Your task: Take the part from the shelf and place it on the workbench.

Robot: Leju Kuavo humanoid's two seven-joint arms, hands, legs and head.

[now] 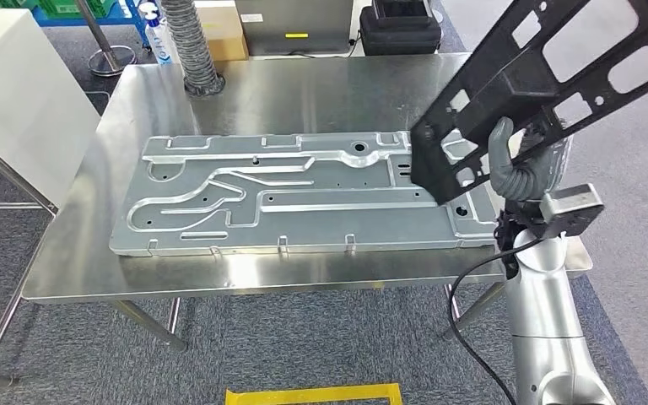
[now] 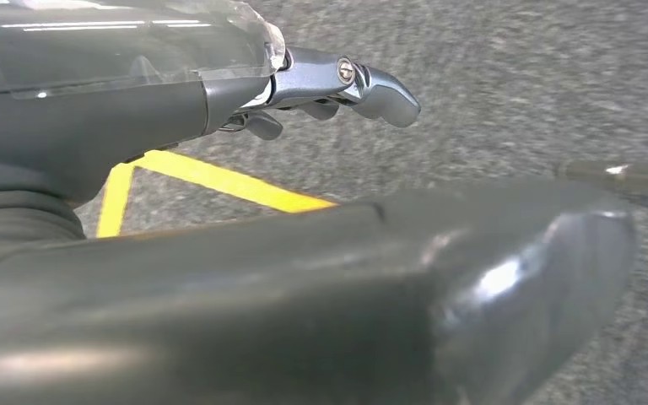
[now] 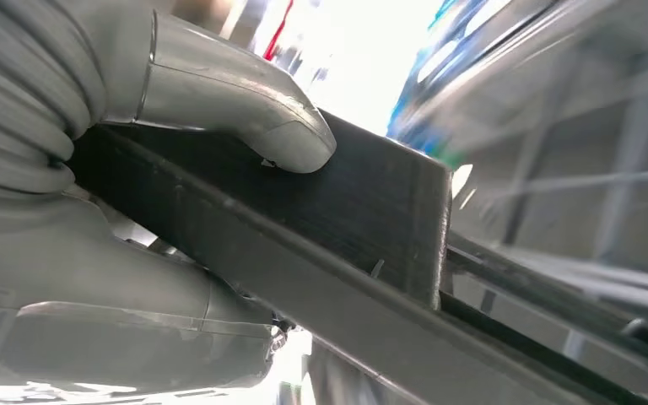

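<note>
The part is a long black frame with several cut-outs. My right hand grips it by one edge and holds it tilted in the air above the right end of the steel workbench. Its lower end hangs over the right end of a large silver stamped panel that lies flat on the bench. In the right wrist view my thumb presses on the black frame. My left hand hangs over grey carpet, its fingers stretched out and holding nothing.
A grey ribbed hose comes down onto the far left part of the bench; a cardboard box and a black case stand beyond the bench's far edge. A white cabinet stands at the left. Yellow floor tape lies in front of the bench.
</note>
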